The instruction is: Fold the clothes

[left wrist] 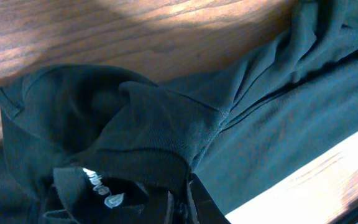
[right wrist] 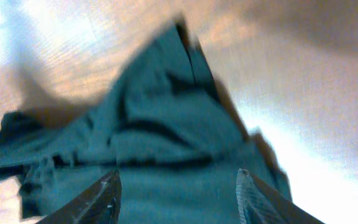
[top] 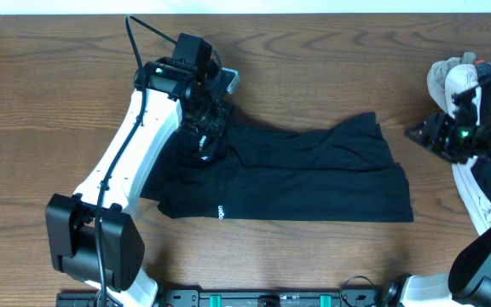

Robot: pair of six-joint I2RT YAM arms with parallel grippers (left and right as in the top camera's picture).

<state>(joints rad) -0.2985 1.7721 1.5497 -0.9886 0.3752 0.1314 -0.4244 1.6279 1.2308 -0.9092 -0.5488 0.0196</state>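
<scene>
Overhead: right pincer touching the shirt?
No, the right pincer sits over bare table to the right of the shirt, with wood showing between them.

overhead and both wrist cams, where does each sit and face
overhead: above the table, looking straight down; both arms show, left gripper on the black shirt, right gripper beside it
left wrist: on left arm, close over the collar and neck label; own fingers barely show
right wrist: on right arm, facing the shirt, blurred; fingertips apart
shared: all see the shirt
</scene>
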